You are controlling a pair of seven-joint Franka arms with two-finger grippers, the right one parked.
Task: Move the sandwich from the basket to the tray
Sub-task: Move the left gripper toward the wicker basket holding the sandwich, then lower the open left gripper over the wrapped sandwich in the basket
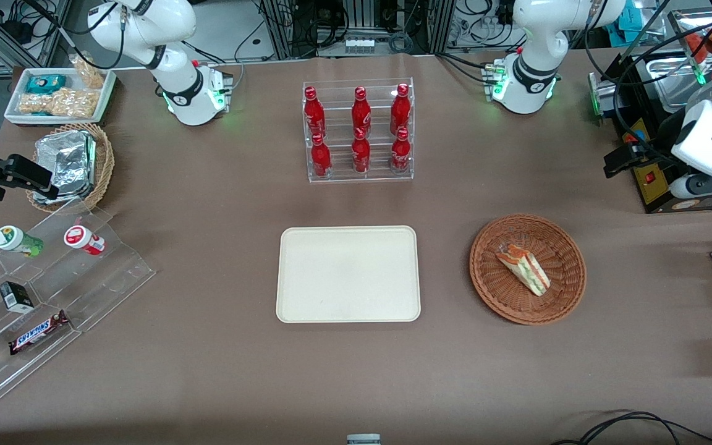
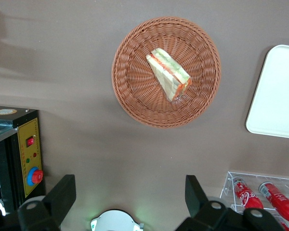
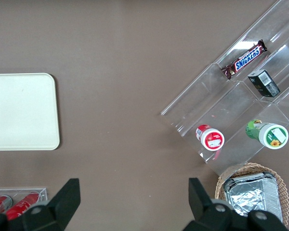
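The sandwich (image 1: 523, 269), a wrapped wedge with red, orange and green layers, lies in the reddish-brown wicker basket (image 1: 486, 290) toward the working arm's end of the table. The cream tray (image 1: 348, 274) lies flat and bare beside the basket, mid-table. My left gripper (image 1: 623, 162) hangs high above the table, farther from the front camera than the basket and apart from it. In the left wrist view its fingers (image 2: 62, 197) stand wide apart and hold nothing, the gripper (image 2: 129, 195) well short of the sandwich (image 2: 168, 74) in the basket (image 2: 130, 96). The tray's corner (image 2: 277, 94) shows too.
A clear rack of red bottles (image 1: 359, 130) stands farther from the front camera than the tray. A black appliance sits to the side of my gripper. A stepped acrylic shelf of snacks (image 1: 53, 296) and a tan basket of foil packets (image 1: 72, 164) lie toward the parked arm's end.
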